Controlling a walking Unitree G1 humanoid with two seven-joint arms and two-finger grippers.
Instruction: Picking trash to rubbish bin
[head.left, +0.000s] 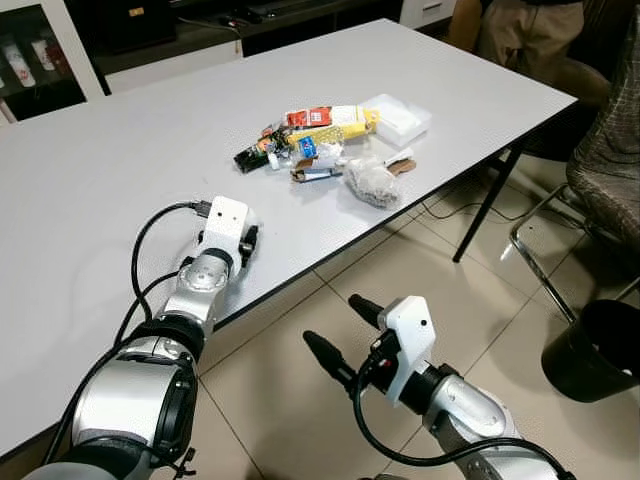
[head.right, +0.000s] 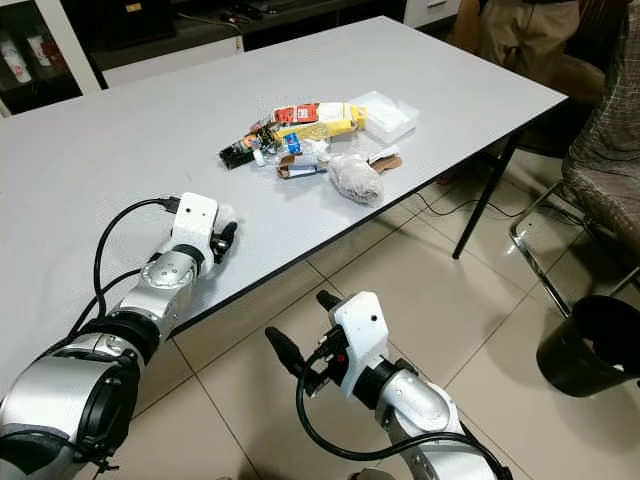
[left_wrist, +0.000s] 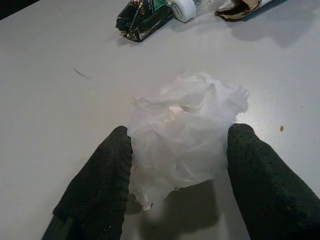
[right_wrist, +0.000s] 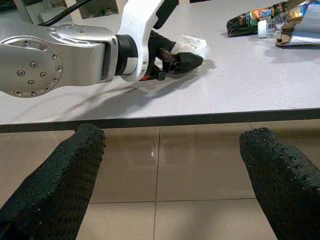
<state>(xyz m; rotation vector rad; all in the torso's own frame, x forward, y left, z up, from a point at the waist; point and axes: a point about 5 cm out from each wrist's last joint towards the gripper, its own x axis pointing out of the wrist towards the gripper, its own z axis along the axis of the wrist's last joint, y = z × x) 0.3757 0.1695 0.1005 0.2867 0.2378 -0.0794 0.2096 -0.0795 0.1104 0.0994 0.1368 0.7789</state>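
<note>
A crumpled white plastic wrapper (left_wrist: 187, 130) lies on the grey table (head.left: 120, 140) near its front edge. My left gripper (left_wrist: 177, 165) rests on the table with one black finger pressed against each side of the wrapper. The same gripper (right_wrist: 182, 56) and wrapper (right_wrist: 194, 45) appear in the right wrist view. A pile of trash (head.left: 320, 145) sits farther along the table: snack packets, a small bottle and a crumpled clear bag (head.left: 372, 182). My right gripper (head.left: 342, 332) hangs open in front of the table edge, over the tiled floor, holding nothing. The black rubbish bin (head.left: 595, 350) stands on the floor at the right.
A white box (head.left: 397, 118) lies beside the pile. A metal-framed chair (head.left: 605, 150) stands right of the table, just behind the bin. A person (head.left: 520, 30) sits at the table's far corner. A black table leg (head.left: 485, 205) slants down to the floor.
</note>
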